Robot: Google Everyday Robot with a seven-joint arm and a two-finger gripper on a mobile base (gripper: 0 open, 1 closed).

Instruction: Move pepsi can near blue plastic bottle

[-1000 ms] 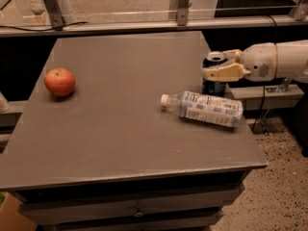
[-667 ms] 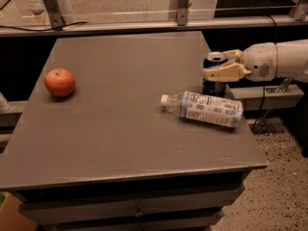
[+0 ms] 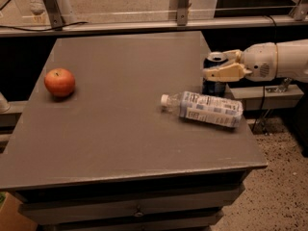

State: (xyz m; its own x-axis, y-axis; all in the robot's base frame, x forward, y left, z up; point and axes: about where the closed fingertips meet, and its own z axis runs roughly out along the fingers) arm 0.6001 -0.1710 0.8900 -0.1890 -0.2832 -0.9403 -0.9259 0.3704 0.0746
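The gripper (image 3: 215,65) is reaching in from the right, over the table's (image 3: 120,134) right edge, and its pale fingers are sitting on either side of the pepsi can (image 3: 214,85), opening to let it go. The can is standing upright at that right edge, silver top showing above the near finger. Just on the near side of it, the blue plastic bottle (image 3: 208,109) is lying on its side, white cap (image 3: 165,100) pointing left, label facing up. Can and bottle are looking very close, almost touching. Far off on the left, a red apple (image 3: 59,82) is sitting alone.
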